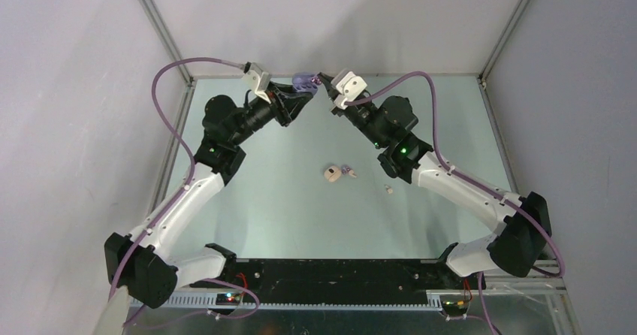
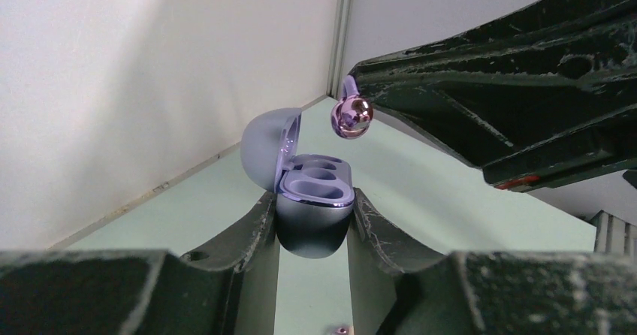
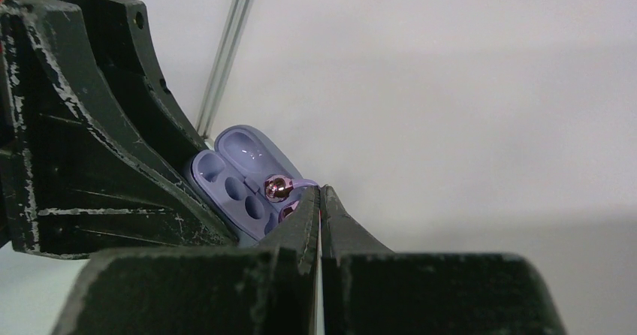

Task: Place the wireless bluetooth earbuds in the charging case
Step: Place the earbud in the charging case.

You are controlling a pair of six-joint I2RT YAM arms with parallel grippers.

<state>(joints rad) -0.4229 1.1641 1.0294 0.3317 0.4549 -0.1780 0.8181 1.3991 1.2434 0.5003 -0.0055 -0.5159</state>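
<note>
My left gripper (image 1: 295,96) is shut on the lavender charging case (image 1: 304,82) and holds it off the table at the far middle, lid open. In the left wrist view the case (image 2: 315,192) sits between my fingertips, its sockets showing. My right gripper (image 1: 324,84) is shut on a lavender earbud with a shiny pink tip (image 2: 351,116), which hangs just above the case's right side without touching. In the right wrist view the earbud (image 3: 278,188) sticks out from my closed fingertips (image 3: 321,196) over the case (image 3: 229,173).
On the green table lie a round beige piece (image 1: 330,173), a lavender earbud (image 1: 347,171) beside it, and a small white bud (image 1: 389,190) to the right. Grey walls and frame posts stand close behind both grippers.
</note>
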